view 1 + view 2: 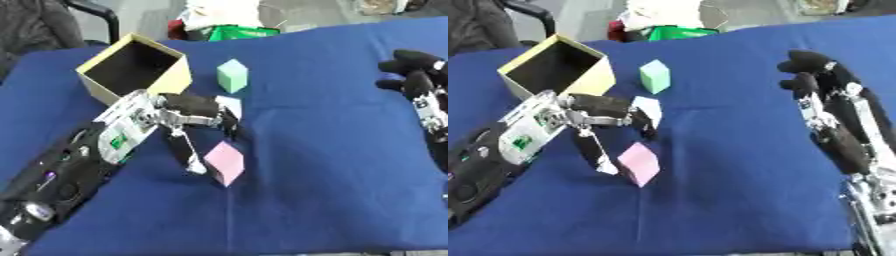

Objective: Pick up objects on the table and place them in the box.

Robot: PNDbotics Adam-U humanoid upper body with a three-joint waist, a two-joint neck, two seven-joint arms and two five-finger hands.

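A pink cube (639, 163) lies on the blue cloth, tipped on an edge. My left hand (179, 114) reaches in from the lower left, open and spread. Its thumb (185, 152) points down against the pink cube's left side. Its fingers (226, 120) stretch right and partly cover a pale white cube (648, 106). Behind these stands a green cube (232, 75). The open cardboard box (171, 80), dark inside, sits at the far left, just behind my left wrist. At the right edge my right hand (830, 95) rests open, fingers up, away from the cubes.
The blue cloth (315, 165) covers the whole table. Beyond its far edge lie green and white items (229, 27) and a dark chair (92, 12). Bare cloth stretches between the cubes and my right hand.
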